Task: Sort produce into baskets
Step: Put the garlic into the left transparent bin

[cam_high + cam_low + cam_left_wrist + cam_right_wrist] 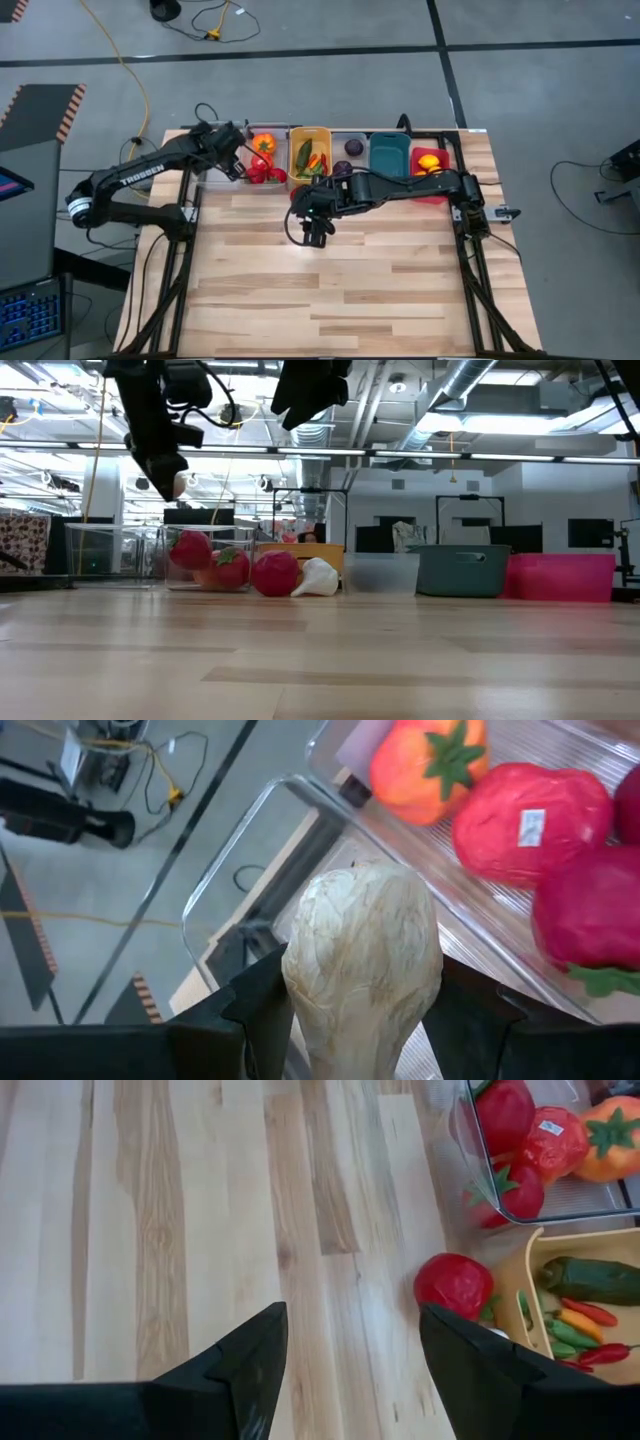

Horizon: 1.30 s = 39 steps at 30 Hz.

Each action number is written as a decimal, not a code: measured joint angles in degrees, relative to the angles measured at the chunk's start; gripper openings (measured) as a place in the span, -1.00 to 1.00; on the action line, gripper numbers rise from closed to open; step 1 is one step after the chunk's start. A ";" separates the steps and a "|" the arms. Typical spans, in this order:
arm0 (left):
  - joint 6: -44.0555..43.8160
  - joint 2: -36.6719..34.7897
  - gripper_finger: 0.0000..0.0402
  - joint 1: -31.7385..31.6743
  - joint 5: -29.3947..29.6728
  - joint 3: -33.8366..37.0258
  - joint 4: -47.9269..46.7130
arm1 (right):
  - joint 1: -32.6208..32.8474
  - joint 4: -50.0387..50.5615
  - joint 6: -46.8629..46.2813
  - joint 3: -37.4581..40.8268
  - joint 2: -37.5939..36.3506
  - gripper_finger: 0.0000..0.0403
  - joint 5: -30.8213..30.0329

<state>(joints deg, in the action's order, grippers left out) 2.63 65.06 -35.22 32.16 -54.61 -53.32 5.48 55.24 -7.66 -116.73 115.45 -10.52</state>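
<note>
Clear bin [262,160]: tomatoes [530,820]. Left gripper [350,1020] grasps garlic [362,960]; right gripper [350,1370] released.

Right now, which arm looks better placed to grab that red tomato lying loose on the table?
The right. Its open gripper hovers empty over the wood near the loose tomato. The left gripper is busy holding a garlic bulb by the clear basket.

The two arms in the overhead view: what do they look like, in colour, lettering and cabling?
Both arms are dark, near black, built of jointed segments. The left arm carries white TROSSEN lettering along its long link and a pale ring near its base. The right arm shows no lettering readable here. Thin black cables loop beside each wrist. The right gripper has two dark, tapering, wedge-shaped fingers.
</note>
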 joint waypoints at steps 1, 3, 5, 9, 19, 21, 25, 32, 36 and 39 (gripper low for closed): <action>-0.06 0.00 -0.09 -0.39 -0.08 0.02 0.00 | 0.00 0.00 0.00 0.00 0.00 0.27 0.00; -0.11 0.00 -0.09 -0.96 -0.22 0.02 0.02 | 0.00 0.02 0.00 0.00 0.00 0.27 0.00; -0.31 0.02 -0.09 -1.38 -0.20 0.02 0.12 | 0.00 0.00 0.00 0.00 0.00 0.27 0.00; -0.80 0.02 -0.09 -1.69 -0.17 0.02 0.11 | 0.00 0.02 0.02 0.00 -0.02 0.27 0.00; -1.79 0.05 0.06 -1.69 -0.15 0.02 0.06 | 0.00 2.27 -6.18 0.00 0.05 0.27 -0.03; -1.79 0.07 0.15 -1.69 -0.13 0.02 0.06 | 0.16 3.57 -8.75 0.00 0.05 0.27 -0.84; -1.85 0.07 0.30 -1.67 -0.12 0.02 0.04 | 1.14 5.09 -13.65 1.72 0.07 0.27 -7.88; -1.85 0.07 0.39 -1.67 -1.65 0.02 0.04 | 1.54 4.09 -24.67 10.09 0.16 0.27 -14.40; -2.40 0.07 0.39 -1.65 -2.69 0.02 0.06 | 0.66 -0.13 -31.51 14.91 0.20 0.27 -19.63; -2.43 0.07 0.39 -1.65 -3.20 0.02 0.06 | -0.01 -5.15 -32.65 18.38 0.14 0.27 -23.04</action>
<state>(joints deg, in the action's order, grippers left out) 0.20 65.12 -36.86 28.96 -54.59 -53.26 5.46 50.10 -40.31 -98.35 115.59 -33.56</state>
